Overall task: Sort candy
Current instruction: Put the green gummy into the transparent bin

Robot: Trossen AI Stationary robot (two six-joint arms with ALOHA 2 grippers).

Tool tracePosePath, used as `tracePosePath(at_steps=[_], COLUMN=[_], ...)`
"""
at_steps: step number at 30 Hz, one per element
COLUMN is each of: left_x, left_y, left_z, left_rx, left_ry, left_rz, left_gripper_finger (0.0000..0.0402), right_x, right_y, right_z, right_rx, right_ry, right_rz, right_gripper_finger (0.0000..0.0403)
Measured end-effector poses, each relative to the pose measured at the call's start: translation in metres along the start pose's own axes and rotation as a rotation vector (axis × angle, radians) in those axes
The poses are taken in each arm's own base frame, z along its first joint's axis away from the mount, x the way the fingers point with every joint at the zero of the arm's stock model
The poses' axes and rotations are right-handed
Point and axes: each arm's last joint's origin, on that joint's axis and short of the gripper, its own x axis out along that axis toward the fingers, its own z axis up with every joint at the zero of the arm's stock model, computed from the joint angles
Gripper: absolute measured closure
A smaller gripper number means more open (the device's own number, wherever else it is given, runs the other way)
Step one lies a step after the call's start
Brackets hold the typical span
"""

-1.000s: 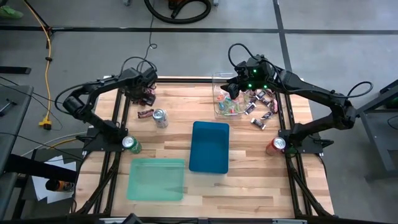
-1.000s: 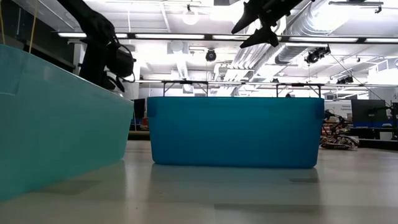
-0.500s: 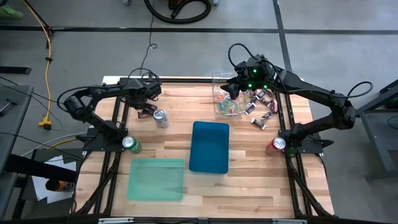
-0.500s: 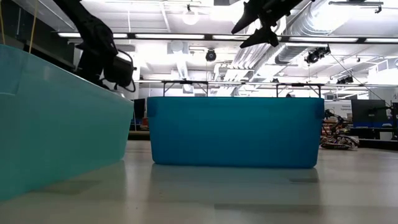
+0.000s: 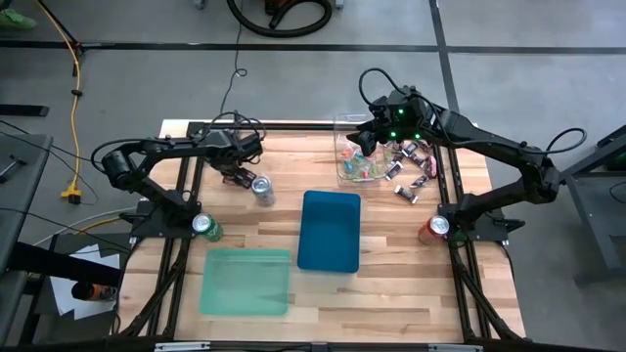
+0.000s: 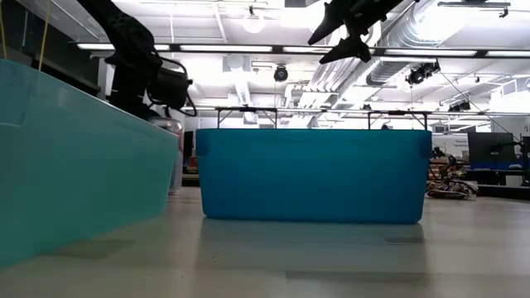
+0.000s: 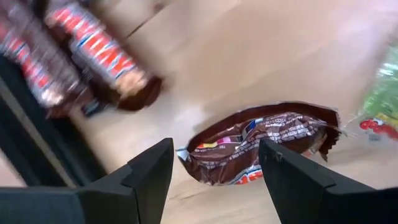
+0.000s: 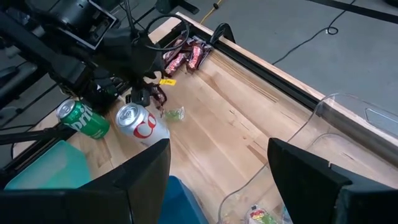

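Candy (image 7: pixel 261 146) on wooden table (image 5: pixel 411 284); grey concrete floor (image 5: pixel 548 88) around.

1. Left gripper (image 5: pixel 238 173) moved from the table's far-left edge toward the middle, now just beside the silver soda can (image 5: pixel 261 189).
2. It now sits over the brown candy wrapper (image 7: pixel 261 149), jaws spread.
3. The can shifted slightly right and nearer.
4. Low view: left arm (image 6: pixel 137 62) swung right and the can came into sight.
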Motion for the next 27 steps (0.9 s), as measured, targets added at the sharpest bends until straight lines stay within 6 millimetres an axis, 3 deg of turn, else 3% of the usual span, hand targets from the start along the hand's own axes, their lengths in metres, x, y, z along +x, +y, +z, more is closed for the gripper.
tracePosePath(at_steps=[9,14,21,27], left_x=[-0.020,-0.026,-0.024,-0.022], left_y=[-0.002,-0.007,0.005,0.011], left_z=[0.017,0.025,0.039,0.042], left_rx=[0.299,0.438,0.287,0.238], left_ry=[-0.082,-0.132,-0.177,-0.179], left_rz=[-0.029,-0.237,-0.485,-0.502], left_gripper_finger=[0.0177,0.0177,0.0177,0.0177], right_x=[0.000,0.000,0.000,0.000], right_y=[0.000,0.000,-0.001,-0.002], right_z=[0.000,0.000,-0.003,-0.004], right_rx=[0.010,0.027,0.047,0.059], right_ry=[0.000,0.000,0.035,0.046], right_rz=[0.000,0.000,-0.015,-0.020], right_gripper_finger=[0.0139,0.0139,0.0139,0.0139])
